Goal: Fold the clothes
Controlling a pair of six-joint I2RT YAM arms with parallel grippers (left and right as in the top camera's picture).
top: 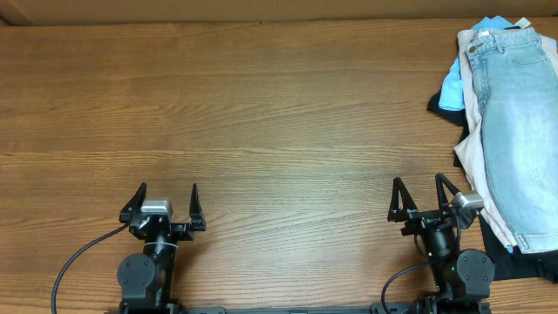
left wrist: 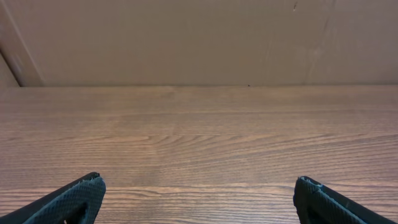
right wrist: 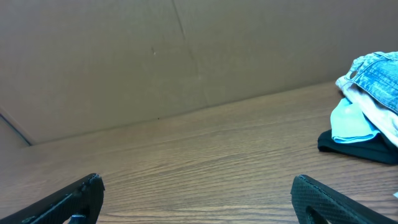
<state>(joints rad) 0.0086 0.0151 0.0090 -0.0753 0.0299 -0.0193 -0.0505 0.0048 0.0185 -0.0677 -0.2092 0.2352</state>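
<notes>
The clothes lie in a pile at the table's right edge. On top are light-blue denim shorts [top: 521, 131], lying lengthwise with the waistband at the far end. Under them show a beige garment [top: 469, 96], a bright blue one [top: 452, 87] and a black one [top: 442, 105]. The right wrist view catches the denim shorts [right wrist: 379, 74], the bright blue garment [right wrist: 350, 122] and the black garment [right wrist: 354, 146] at its right edge. My right gripper [top: 418, 186] is open just left of the pile, holding nothing. My left gripper [top: 168, 194] is open over bare wood, far left of the clothes.
The wooden table [top: 261, 113] stretches between the arms and the back wall [left wrist: 199, 37]. Both arm bases sit at the near edge, with a black cable [top: 78, 262] trailing left of the left arm.
</notes>
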